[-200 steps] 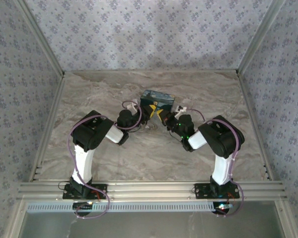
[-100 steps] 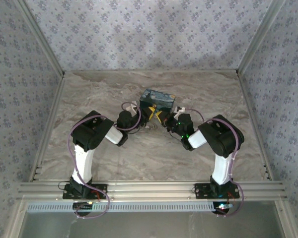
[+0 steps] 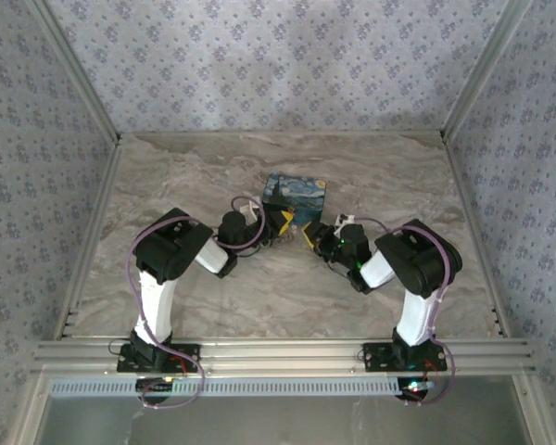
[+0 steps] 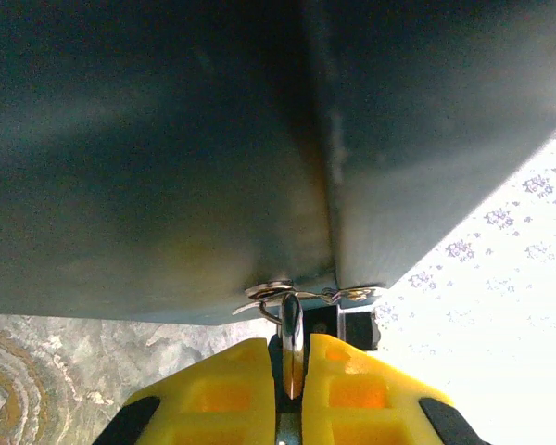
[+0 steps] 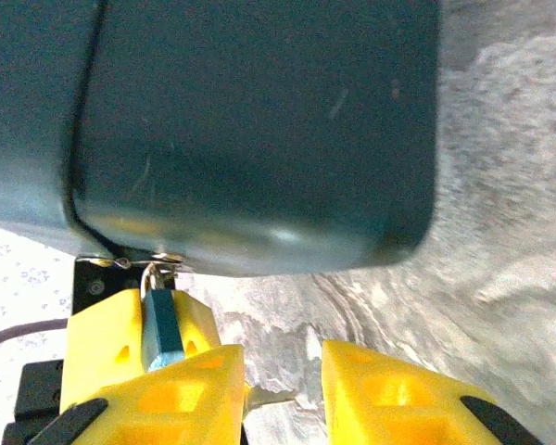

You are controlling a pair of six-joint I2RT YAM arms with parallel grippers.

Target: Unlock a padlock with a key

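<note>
Left gripper point(image 4: 292, 366) clenched on small blue-and-brass metal padlock point(image 5: 162, 326), hooked on dark blue tin box point(image 5: 259, 120) just ahead. Right gripper point(image 5: 283, 385) parted, gripping nothing; unlocking judged unfinished.

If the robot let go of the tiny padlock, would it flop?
It would probably dangle and swing, since the padlock hangs by its loop from the tin. It looks like hard metal, so likely stiff, not bendy.
</note>
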